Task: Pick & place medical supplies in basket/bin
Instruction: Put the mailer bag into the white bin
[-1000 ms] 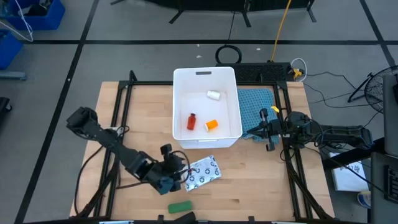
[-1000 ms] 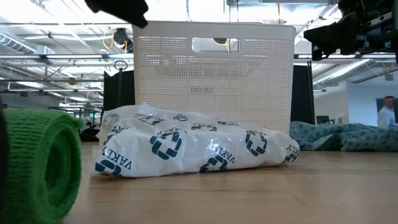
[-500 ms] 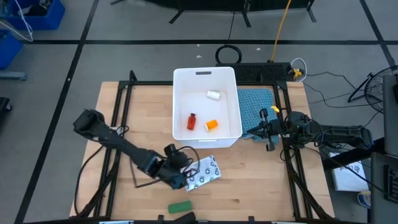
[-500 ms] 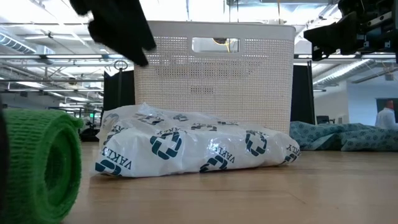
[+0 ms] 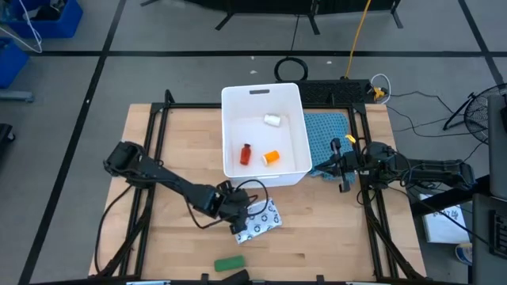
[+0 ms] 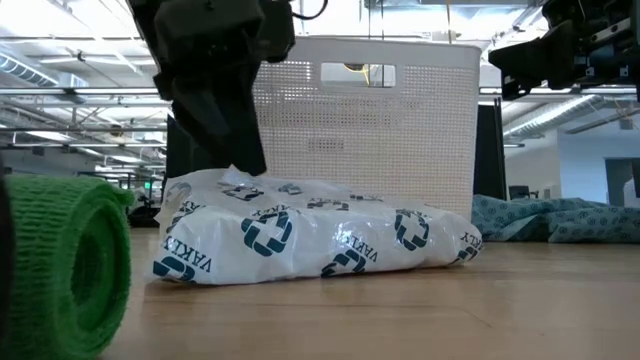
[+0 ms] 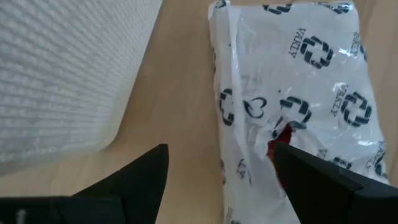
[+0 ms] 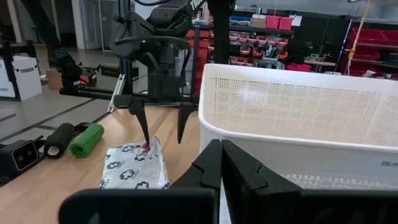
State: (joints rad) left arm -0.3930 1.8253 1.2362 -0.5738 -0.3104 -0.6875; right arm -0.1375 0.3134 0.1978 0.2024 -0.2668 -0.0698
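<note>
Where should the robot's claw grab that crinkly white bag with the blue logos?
Probably from straight above, at the pouch's long side facing the bin. It lies flat on the table, so no side is open to slide under, but the crinkled film bunches into a ridge there. The open fingers already straddle that edge. The bin stands just beside it.

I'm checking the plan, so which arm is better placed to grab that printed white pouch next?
Left. The left gripper hangs open right over the pouch, one finger at its edge. The right gripper waits shut beyond the bin, above the teal cloth.
</note>
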